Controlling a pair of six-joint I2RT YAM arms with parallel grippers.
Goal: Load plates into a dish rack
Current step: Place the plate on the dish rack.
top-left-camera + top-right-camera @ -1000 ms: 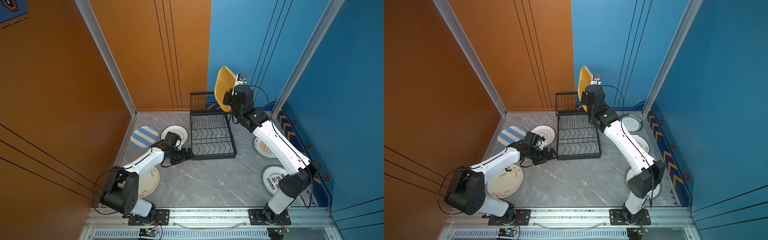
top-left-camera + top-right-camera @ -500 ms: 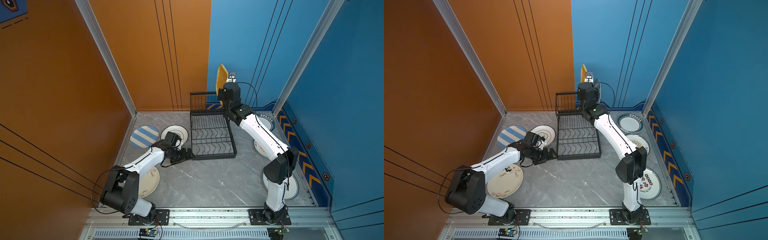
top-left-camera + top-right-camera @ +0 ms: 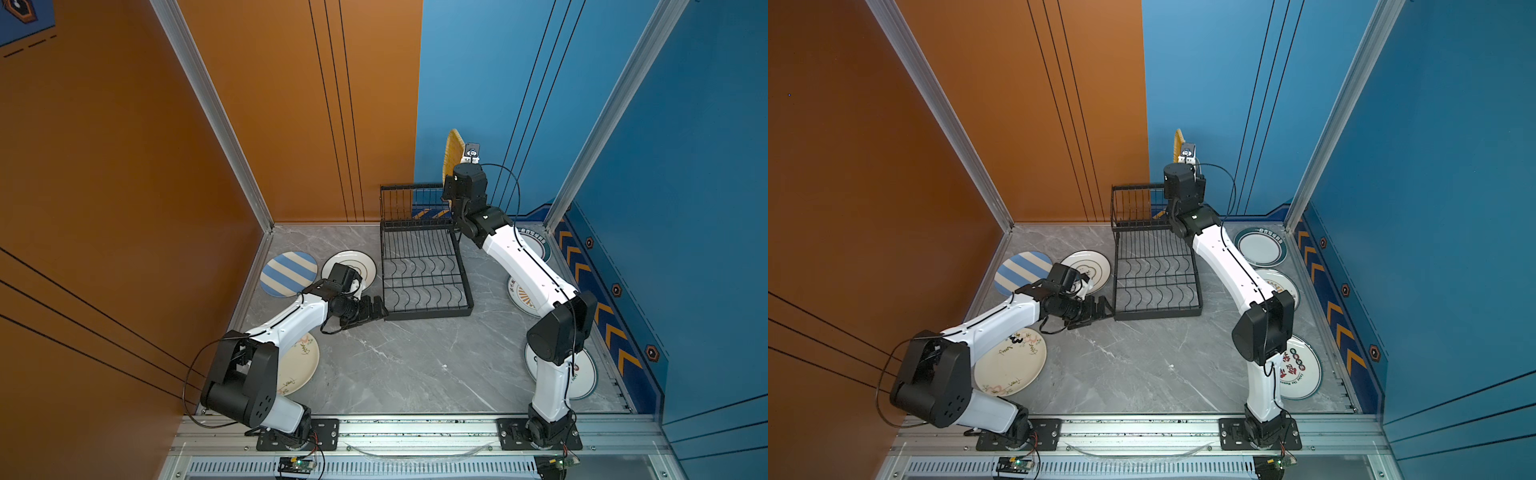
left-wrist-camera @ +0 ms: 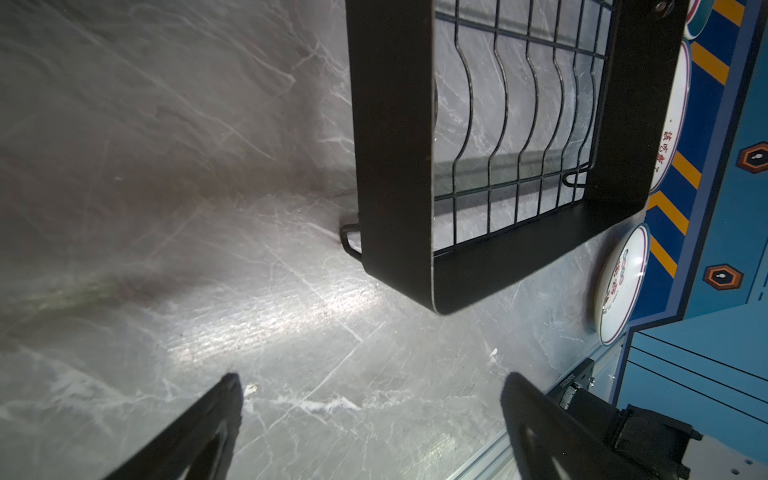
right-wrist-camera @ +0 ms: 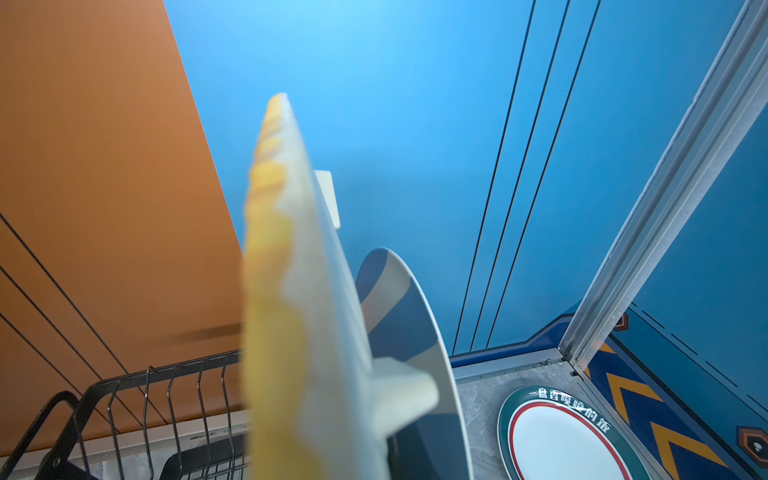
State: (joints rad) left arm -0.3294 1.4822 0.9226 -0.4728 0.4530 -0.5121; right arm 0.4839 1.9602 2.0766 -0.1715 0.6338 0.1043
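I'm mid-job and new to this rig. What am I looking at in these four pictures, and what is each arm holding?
Two robot arms stand at a grey table's near edge. Two pictures look down from overhead; the other two come from a camera on each wrist. The black wire dish rack sits mid-table. The right tool is shut on a yellow plate, held on edge above the rack's back tier; the right wrist view shows a striped plate upright beyond it. The left tool is open and empty, low near the rack's front corner. Lying flat: a second striped plate, a white plate and a cream plate by the left arm; a teal-rimmed plate and two printed plates by the right.
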